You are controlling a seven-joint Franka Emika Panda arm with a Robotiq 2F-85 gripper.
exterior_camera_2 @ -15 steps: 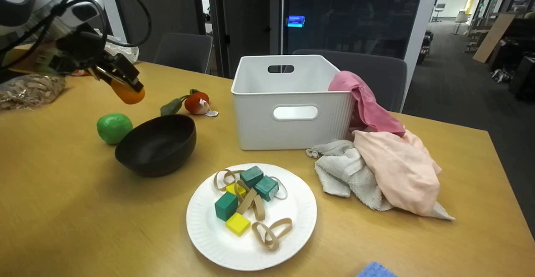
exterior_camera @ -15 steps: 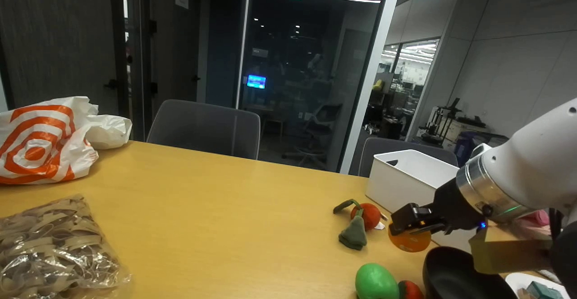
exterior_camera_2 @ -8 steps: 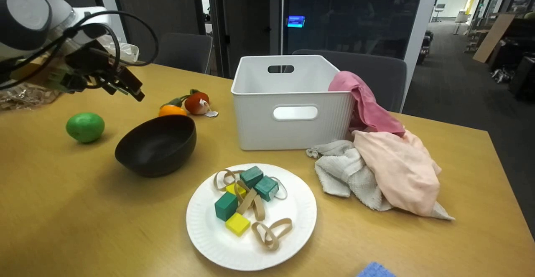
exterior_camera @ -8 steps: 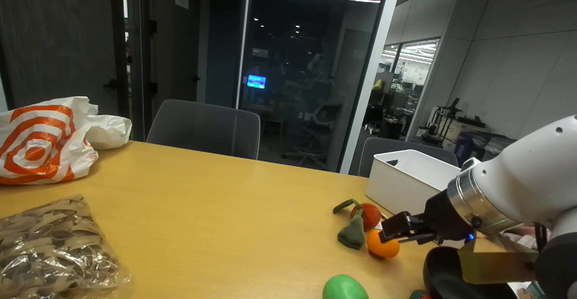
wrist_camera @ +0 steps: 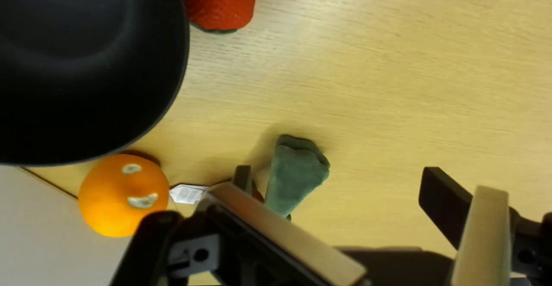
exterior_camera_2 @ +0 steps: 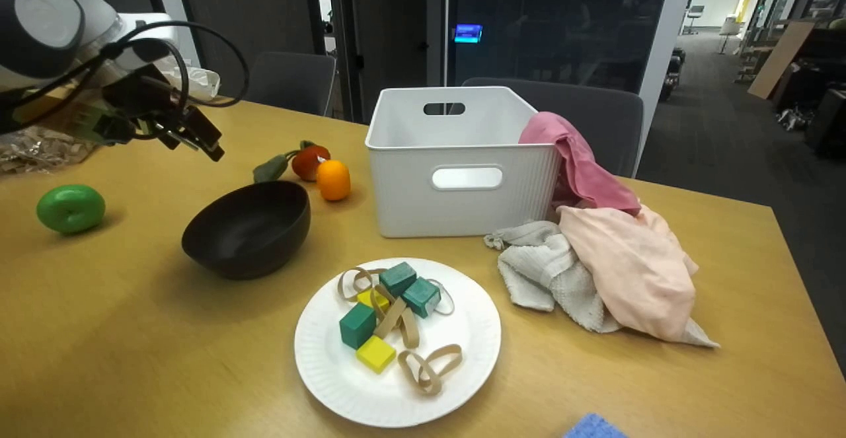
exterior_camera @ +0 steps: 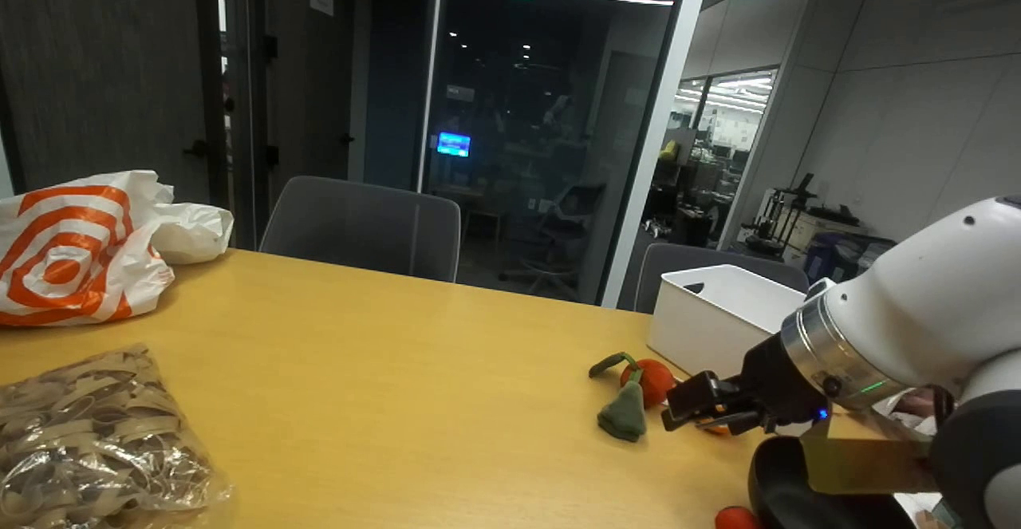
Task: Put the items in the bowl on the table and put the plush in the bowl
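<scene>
- Well, your jaws stood wide apart above the counter.
- The plush, orange ball and green ball lay outside your black bowl.

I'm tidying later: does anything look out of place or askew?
The pink cloth spills over the rim of the white bin toward a crumpled peach cloth, as if half put away. The rim of the black bowl slopes; whether tipped or shaped so, I cannot tell.

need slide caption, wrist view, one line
Wrist view: open gripper above the table, the plush partly hidden, an orange ball and a red piece near the black bowl.
</scene>
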